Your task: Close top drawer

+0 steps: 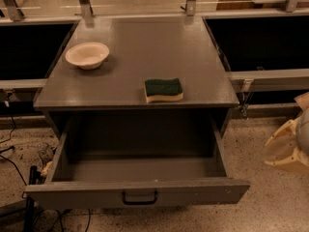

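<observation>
The top drawer (pixel 140 170) of the grey cabinet stands pulled far out toward me and is empty inside. Its flat front panel (pixel 72 193) carries a small dark handle (pixel 139 197) at its centre. No lower drawers show. My gripper (pixel 287 150) appears only as a cream-coloured shape at the right edge of the camera view. It is to the right of the drawer's right side, apart from it and over the floor.
On the cabinet top (pixel 145 57) sit a cream bowl (pixel 87 55) at the left and a green-and-yellow sponge (pixel 163 90) near the front edge. Dark recesses flank the cabinet. Cables (pixel 12 153) lie on the speckled floor at the left.
</observation>
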Robot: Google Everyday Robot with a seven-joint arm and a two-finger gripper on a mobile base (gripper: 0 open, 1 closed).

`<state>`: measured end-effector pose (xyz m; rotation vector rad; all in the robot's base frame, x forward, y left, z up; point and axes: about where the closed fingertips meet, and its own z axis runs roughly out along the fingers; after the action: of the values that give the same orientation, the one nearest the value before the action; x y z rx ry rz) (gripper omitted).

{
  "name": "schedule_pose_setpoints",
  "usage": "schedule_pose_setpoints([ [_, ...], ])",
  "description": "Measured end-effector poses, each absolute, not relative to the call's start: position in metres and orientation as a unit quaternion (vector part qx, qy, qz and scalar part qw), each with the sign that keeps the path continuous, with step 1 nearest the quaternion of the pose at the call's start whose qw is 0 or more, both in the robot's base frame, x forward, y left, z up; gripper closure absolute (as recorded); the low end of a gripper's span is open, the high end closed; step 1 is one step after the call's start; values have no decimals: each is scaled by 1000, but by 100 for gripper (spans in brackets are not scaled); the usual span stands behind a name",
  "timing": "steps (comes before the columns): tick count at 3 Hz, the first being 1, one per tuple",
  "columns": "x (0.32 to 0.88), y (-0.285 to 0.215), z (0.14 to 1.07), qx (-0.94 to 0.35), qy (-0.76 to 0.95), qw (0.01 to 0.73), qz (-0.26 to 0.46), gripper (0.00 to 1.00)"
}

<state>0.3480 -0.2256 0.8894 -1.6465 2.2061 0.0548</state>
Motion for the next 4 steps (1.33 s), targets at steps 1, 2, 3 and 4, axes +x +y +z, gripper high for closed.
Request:
schedule_pose_setpoints([
  [1,331,-224,880,-596,781,185,21,100],
  [2,318,-225,865,-607,776,167,23,100],
  [3,312,-224,834,-620,775,121,23,100],
  [4,312,-226,817,-622,777,94,24,100],
])
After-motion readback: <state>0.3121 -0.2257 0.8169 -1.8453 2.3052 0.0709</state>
